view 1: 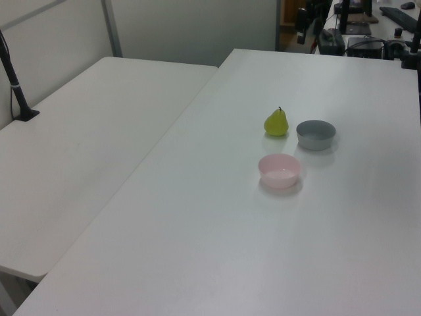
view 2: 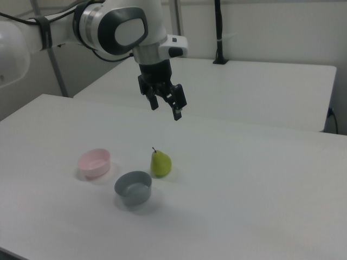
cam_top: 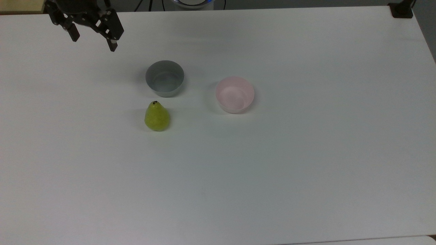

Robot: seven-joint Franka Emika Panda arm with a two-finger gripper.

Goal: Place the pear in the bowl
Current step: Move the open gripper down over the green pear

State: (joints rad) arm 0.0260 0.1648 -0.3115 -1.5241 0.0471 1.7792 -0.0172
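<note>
Spread wide and holding nothing, black gripper [cam_top: 93, 42] up in the air above white table [cam_top: 272, 170] — well apart from pear [cam_top: 157, 116] standing upright just beside grey bowl [cam_top: 165, 78], near pink bowl [cam_top: 234, 94] — no readable writing.

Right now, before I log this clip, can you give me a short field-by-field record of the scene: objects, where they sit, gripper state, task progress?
surface: white table
pear: small yellow-green speckled pear, upright on the table, stem up
target bowl: round pale pink bowl, empty, at the top view's right of the pear
other bowl: round grey bowl, empty, close to the pear but apart from it
gripper: black two-finger gripper, open, holding nothing, raised above the table, away from the pear
task progress: pear not yet grasped, not in the pink bowl
</note>
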